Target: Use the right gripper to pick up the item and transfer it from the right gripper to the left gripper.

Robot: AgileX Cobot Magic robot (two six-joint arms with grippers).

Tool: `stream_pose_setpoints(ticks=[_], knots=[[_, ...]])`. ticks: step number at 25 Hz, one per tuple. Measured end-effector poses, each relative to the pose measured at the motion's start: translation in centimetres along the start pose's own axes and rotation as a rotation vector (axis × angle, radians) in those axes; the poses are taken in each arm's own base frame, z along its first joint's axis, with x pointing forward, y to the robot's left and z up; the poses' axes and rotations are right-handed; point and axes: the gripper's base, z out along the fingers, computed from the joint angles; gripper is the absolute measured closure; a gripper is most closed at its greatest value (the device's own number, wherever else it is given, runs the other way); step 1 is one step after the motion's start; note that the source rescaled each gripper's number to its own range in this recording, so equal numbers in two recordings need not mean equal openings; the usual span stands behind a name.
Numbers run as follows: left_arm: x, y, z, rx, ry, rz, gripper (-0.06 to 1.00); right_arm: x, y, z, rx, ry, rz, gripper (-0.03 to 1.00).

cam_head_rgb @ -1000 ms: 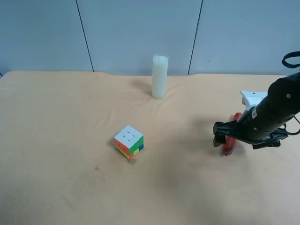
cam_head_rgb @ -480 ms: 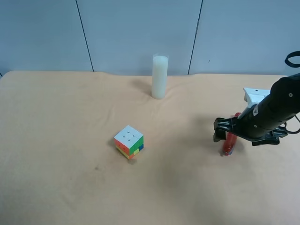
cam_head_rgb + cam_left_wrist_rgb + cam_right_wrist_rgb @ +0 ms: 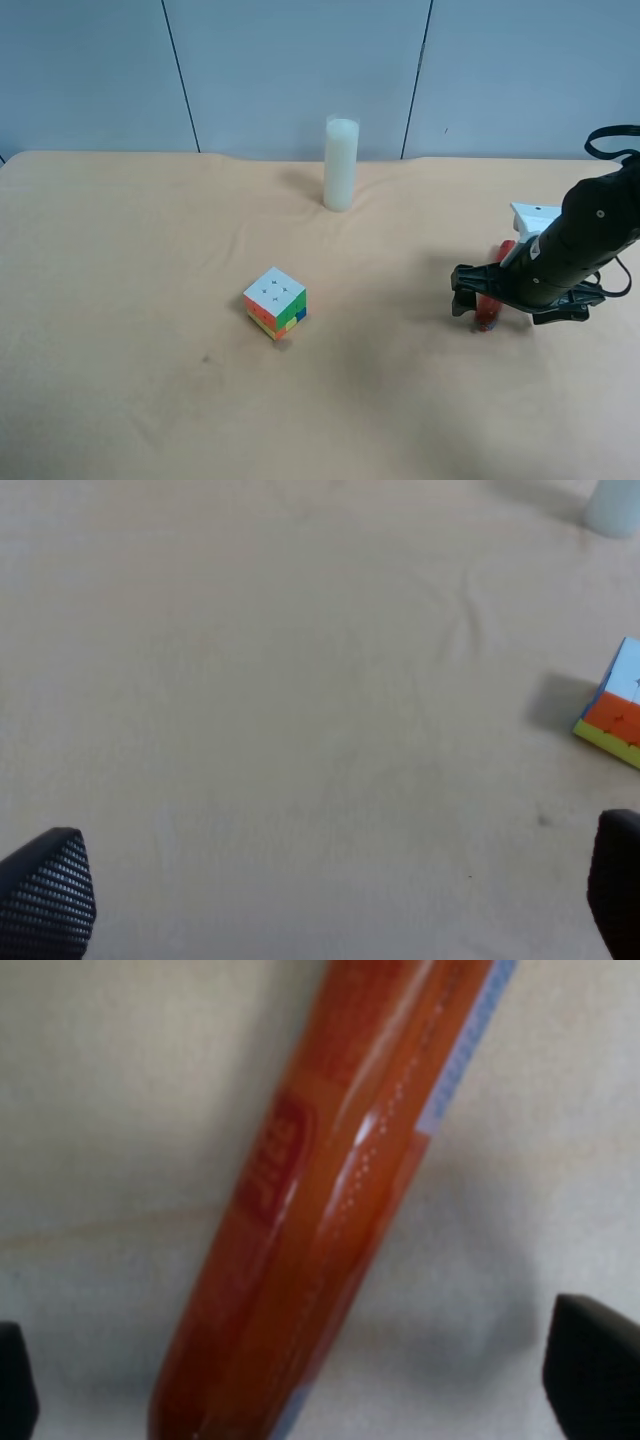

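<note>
The item (image 3: pixel 488 314), a slim red-orange tube with blue and white print, lies on the tan cloth at the exterior high view's right. My right gripper (image 3: pixel 497 303), on the black arm with white housing, hangs low over it and hides its middle. In the right wrist view the item (image 3: pixel 320 1210) runs between the two black fingertips (image 3: pixel 595 1360) of the right gripper (image 3: pixel 303 1370), which stand wide apart without touching it. My left gripper (image 3: pixel 330 890) is open over bare cloth and holds nothing. The left arm does not show in the exterior high view.
A multicoloured puzzle cube (image 3: pixel 275 302) sits near the middle of the table (image 3: pixel 120 300); the cube (image 3: pixel 615 715) also shows in the left wrist view. A white cylinder (image 3: pixel 340 163) stands upright at the back.
My right gripper shifted slightly and now sits a little lower and further left over the item. The item, cube and cylinder have not moved.
</note>
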Motion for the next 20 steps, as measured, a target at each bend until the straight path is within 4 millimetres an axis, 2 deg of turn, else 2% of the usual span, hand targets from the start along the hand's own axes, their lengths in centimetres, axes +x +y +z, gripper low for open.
stream_pose_setpoints(ticks=[2, 6, 9, 17, 18, 20], knots=[[0.0, 0.0, 0.0, 0.0, 0.0, 0.0, -0.06, 0.0, 0.0, 0.0, 0.0, 0.0, 0.0, 0.01], [0.0, 0.0, 0.0, 0.0, 0.0, 0.0, -0.06, 0.07, -0.03, 0.0, 0.003, 0.008, 0.0, 0.16], [0.0, 0.0, 0.0, 0.0, 0.0, 0.0, -0.06, 0.27, -0.12, -0.01, 0.013, 0.03, 0.0, 0.31], [0.0, 0.0, 0.0, 0.0, 0.0, 0.0, -0.06, 0.48, -0.2, -0.02, 0.022, 0.053, 0.002, 0.84], [0.0, 0.0, 0.0, 0.0, 0.0, 0.0, -0.06, 0.5, -0.21, -0.02, 0.023, 0.055, 0.001, 0.89], [0.0, 0.0, 0.0, 0.0, 0.0, 0.0, -0.06, 0.52, -0.21, -0.02, 0.023, 0.057, -0.005, 0.9]])
